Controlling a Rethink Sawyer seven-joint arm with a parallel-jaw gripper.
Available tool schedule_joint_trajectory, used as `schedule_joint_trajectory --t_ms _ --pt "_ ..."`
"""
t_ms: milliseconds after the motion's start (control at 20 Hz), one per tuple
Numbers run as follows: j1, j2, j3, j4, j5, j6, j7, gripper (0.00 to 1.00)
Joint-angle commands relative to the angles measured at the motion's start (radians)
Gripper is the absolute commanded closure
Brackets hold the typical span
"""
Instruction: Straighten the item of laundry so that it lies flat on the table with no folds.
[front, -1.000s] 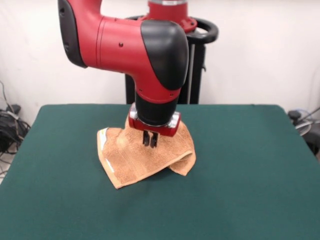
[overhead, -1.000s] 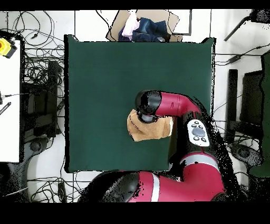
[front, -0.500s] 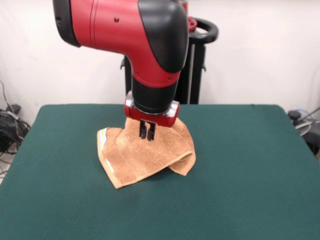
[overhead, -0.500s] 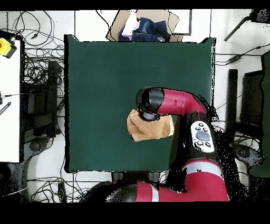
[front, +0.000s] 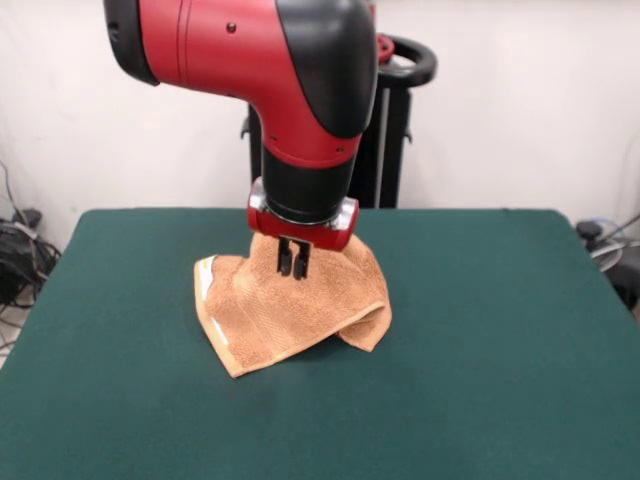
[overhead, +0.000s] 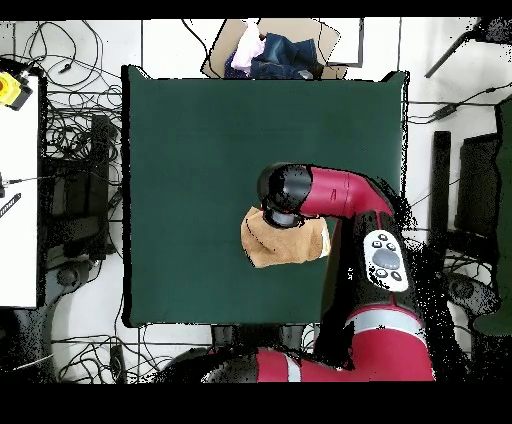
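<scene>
One towel (front: 290, 315) lies crumpled on the green worktop (front: 480, 340), and we see it in both views. In the front view it sits a little toward 9 o'clock from the worktop's middle, an orange-tan terry cloth folded over itself rather than spread flat. Its edge toward 9 o'clock shows a pale border band (front: 205, 280), a pointed corner reaches out toward 7 o'clock, and at 4 o'clock the cloth curls up into a rolled fold (front: 370, 325) that stands off the surface.

We see the red and black arm (front: 290, 90) come down from 12 o'clock, ending in a red wrist ring with the jaws (front: 292, 262) below it. The two dark fingers (front: 284, 259) hang straight down, close together with only a narrow slit between them. Their tips show against the upper part of the towel, near its edge toward 12 o'clock; we cannot tell whether any cloth is pinched between them or whether they touch it at all.

From overhead the towel (overhead: 285, 242) lies toward 5 o'clock from the worktop's (overhead: 200, 140) centre, partly hidden under the arm's black wrist (overhead: 285, 188), which covers the jaws. Beyond the worktop's 12 o'clock edge sits a cardboard box (overhead: 275, 50) holding dark and pale cloth, and loose cables (overhead: 70, 140) run along the floor at 9 o'clock
</scene>
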Motion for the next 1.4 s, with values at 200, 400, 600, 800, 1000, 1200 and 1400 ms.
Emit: schedule_joint_trajectory --t_ms 200,400,600,800,1000,1200,1400 --pt "-0.007 0.018 0.081 0.037 0.025 0.039 0.023 1.0" --pt "-0.007 0.021 0.081 0.027 0.021 0.033 0.021 1.0" --pt "-0.001 0.012 0.077 0.039 0.019 0.024 0.028 1.0" --pt "0.005 0.013 0.071 0.039 0.026 0.006 0.056 0.0" --pt "-0.004 0.007 0.08 0.037 0.022 0.027 0.025 0.0" --pt "-0.006 -0.003 0.079 0.051 0.028 0.044 0.023 0.0" --pt "-0.003 -0.007 0.075 0.045 0.036 0.054 0.038 0.0"
